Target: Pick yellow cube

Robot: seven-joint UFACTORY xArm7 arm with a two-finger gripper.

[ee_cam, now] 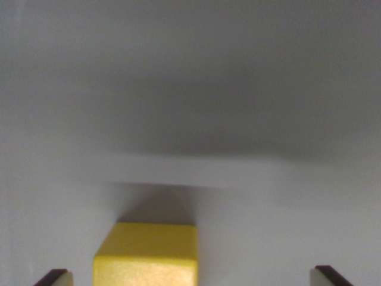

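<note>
The yellow cube (146,255) sits at the bottom of the wrist view, left of centre, on a pale grey surface (190,89), with its lower part cut off by the frame edge. Two dark fingertips show at the bottom corners, one at the wrist view's left (52,277) and one at the right (331,276). My gripper (191,277) is open, and the cube lies between the fingers, much nearer the left one. Neither finger touches the cube.
A broad blurred shadow darkens the grey surface above the cube, and a lighter band (178,173) runs across just behind it. Nothing else is in view.
</note>
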